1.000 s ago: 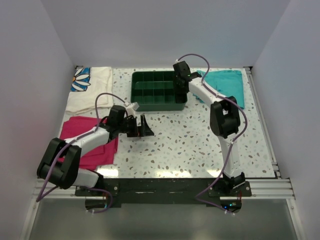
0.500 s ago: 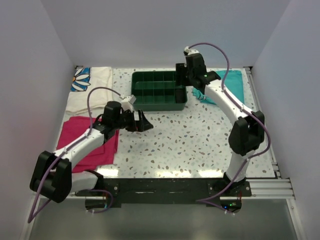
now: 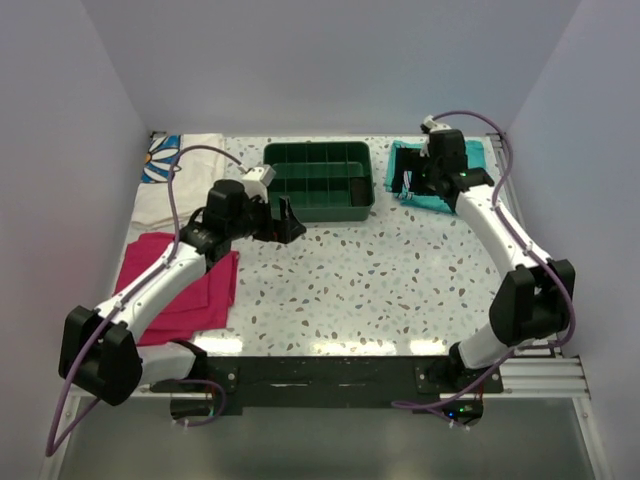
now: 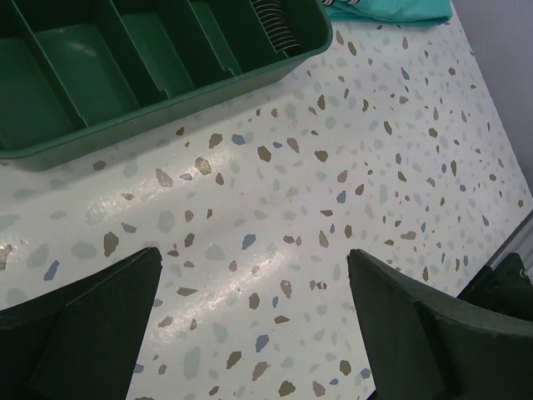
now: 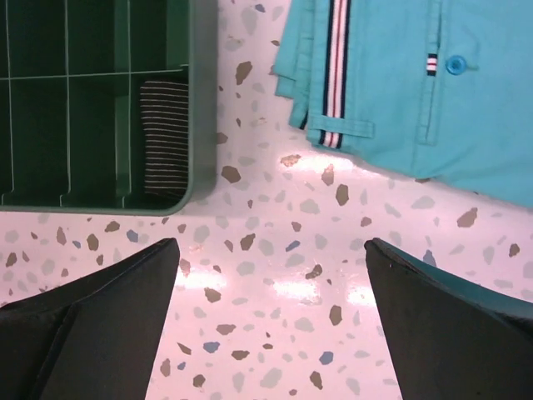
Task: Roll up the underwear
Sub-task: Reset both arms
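Observation:
The underwear [image 5: 162, 137] is a roll of black, finely striped fabric. It lies in the near right compartment of the green divided tray [image 5: 196, 100], and its striped edge [image 4: 275, 25] also shows in the left wrist view. My right gripper [image 5: 271, 242] hangs open over bare table between the tray [image 3: 318, 180] and the teal shorts, holding nothing. In the top view this right gripper [image 3: 402, 185] is just right of the tray. My left gripper [image 3: 284, 222] is open and empty in front of the tray's near wall [image 4: 166, 108], above the speckled table [image 4: 254, 258].
Folded teal shorts [image 3: 452, 172] with a striped band [image 5: 336, 67] lie at the back right. A magenta folded cloth [image 3: 175, 285] lies at the left under my left arm. A white cloth with a flower print [image 3: 175, 170] lies at the back left.
My right arm has swung right, away from the tray toward the teal shorts, and its jaws have opened wide. My left arm has moved closer to the tray's front wall, still open.

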Controlling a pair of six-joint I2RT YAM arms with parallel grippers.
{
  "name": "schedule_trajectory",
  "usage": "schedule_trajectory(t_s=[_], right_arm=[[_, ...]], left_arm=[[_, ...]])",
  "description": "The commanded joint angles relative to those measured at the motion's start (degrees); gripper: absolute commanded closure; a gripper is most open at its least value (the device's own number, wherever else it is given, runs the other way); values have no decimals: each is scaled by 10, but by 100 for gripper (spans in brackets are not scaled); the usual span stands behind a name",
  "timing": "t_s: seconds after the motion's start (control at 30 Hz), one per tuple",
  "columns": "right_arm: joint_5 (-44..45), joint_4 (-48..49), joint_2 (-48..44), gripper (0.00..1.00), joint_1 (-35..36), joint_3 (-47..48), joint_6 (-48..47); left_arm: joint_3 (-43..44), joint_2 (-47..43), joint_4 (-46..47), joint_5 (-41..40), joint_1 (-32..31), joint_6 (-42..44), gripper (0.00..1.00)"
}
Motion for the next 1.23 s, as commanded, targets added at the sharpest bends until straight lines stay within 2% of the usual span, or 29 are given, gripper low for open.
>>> schedule_trajectory(t_s=[0.0,0.13,0.17,0.23,0.3,0.4,0.6,0.67,0.77,0.87,1.03,1.13,1.2], right_arm=[[-97,7,-53,1,-48,-54,22],[-93,23,-80,1,-64,-113,39],[-89,28,-101,1,-64,-125,36],[-49,80,-136,1,-64,-183,44],[-26,105,-184,1,-64,-229,44],[26,116,-213,1,-64,-261,44],[120,94,-210,1,-64,-286,77],[138,133,-219,1,-64,-304,79],[167,177,-246,1,-64,-342,61],[178,210,-272,1,-64,-376,38],[157,214,-265,1,-64,-377,40],[161,205,-239,1,-64,-365,46],[171,216,-232,1,-64,-368,45]], left_arm=[[48,-8,-12,-29,-2,31,0],[82,3,-32,-33,-1,59,0],[100,25,-44,15,2,80,0],[187,56,-121,38,6,102,0],[232,74,-127,28,5,110,0],[239,66,-87,-4,6,112,0],[256,72,-58,-56,7,119,0],[256,74,-53,-86,7,131,0],[231,69,-46,-133,13,144,0],[170,44,-12,-152,40,145,0],[67,-11,55,-138,122,144,0],[15,-44,106,-176,156,125,0],[-23,-52,142,-243,168,111,0]])
